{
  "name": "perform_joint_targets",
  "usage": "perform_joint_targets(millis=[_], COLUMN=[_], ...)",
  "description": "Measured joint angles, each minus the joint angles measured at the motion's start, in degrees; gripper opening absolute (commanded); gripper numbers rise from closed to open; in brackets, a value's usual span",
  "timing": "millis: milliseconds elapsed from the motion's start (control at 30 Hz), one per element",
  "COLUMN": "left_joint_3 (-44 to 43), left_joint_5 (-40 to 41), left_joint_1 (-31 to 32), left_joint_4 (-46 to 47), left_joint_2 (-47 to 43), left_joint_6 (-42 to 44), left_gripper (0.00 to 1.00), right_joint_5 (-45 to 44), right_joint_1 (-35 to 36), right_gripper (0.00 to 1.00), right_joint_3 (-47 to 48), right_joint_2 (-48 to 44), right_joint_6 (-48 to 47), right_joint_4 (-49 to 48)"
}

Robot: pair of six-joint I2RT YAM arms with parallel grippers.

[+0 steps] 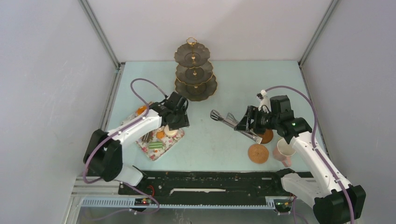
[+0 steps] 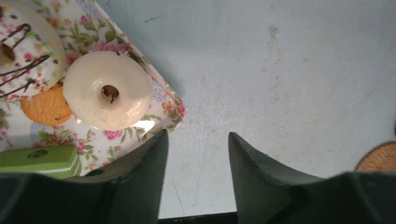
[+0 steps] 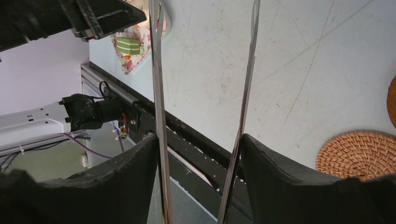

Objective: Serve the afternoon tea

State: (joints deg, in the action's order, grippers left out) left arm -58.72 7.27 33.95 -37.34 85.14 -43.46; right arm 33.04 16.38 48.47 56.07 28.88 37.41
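Toy cakes lie on a floral tray (image 1: 154,153). In the left wrist view a plain white doughnut (image 2: 107,89) sits at the tray's corner (image 2: 163,100), beside a sprinkled doughnut (image 2: 23,51), an orange biscuit (image 2: 44,109) and a green piece (image 2: 39,159). My left gripper (image 2: 197,135) hovers open over that corner, with bare table between its fingers. My right gripper (image 3: 198,137) is part open around the long tongs (image 3: 158,93), both blades between its fingers; the tongs (image 1: 229,120) point left over the table. Two woven coasters (image 1: 258,153) and one cup (image 1: 285,149) sit at the right.
A three-tier dark stand (image 1: 195,71) with gold rims stands at the back centre. The black rail of the arm bases (image 1: 210,182) runs along the near edge. White walls close in the table on three sides.
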Motion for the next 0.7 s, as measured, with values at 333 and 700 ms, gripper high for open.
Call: perform_joint_targets(millis=[333, 700], left_joint_3=[3.37, 0.66], left_joint_5=[1.29, 0.59], left_joint_1=[-4.22, -8.61], left_joint_4=[-5.27, -16.20], left_joint_2=[-21.68, -36.33], left_joint_6=[-0.04, -1.09], left_gripper=[0.78, 0.95], right_joint_5=[-2.45, -5.70], right_joint_1=[5.27, 17.51], right_gripper=[0.66, 0.66], right_joint_3=[0.00, 0.00], right_joint_2=[2.93, 10.62], right_joint_6=[-1.01, -2.19], right_joint_4=[-0.83, -9.27])
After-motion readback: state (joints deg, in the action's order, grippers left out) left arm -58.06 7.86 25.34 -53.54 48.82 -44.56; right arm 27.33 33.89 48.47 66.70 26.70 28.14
